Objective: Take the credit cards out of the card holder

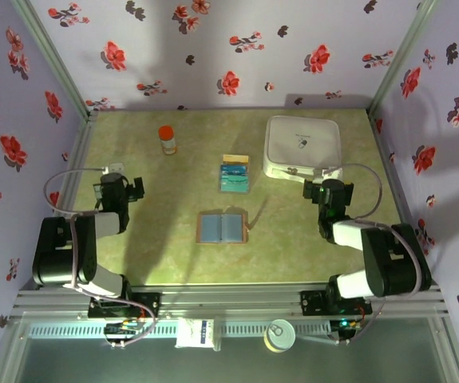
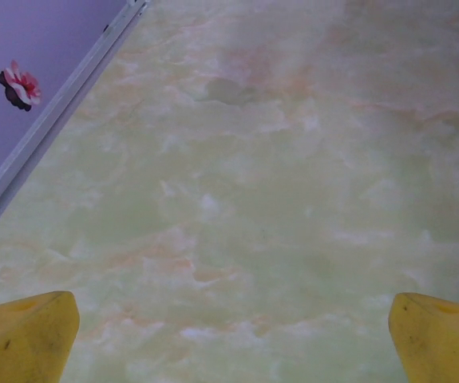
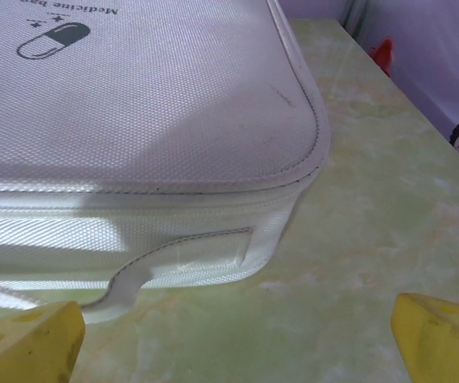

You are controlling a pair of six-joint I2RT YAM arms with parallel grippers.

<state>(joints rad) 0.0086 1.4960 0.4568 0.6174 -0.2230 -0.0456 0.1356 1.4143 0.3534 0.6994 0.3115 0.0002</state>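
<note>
- Top view: my left gripper (image 1: 137,188) and right gripper (image 1: 318,190) both stood wide open, holding nothing.
- The card holder (image 1: 223,227) lay opened flat mid-table between them, inward of each gripper and closer to the bases. Neither arm was clearly nearer.
- Its long axis ran left-right, the fold near-far.
- The teal credit cards (image 1: 234,177) sat stacked just beyond it, apart from it, long axis near-far, with the pale yellow one at the far end. Couldn't tell if any cards sat in the pockets.
- Left wrist: my fingertips (image 2: 29,335) were spread over the bare table (image 2: 237,199). I judged the holder was off to my right.
- Right wrist: my fingertips (image 3: 29,343) were spread, facing the white medicine bag (image 3: 133,120) without touching it. I judged the holder was off to my left.
</note>
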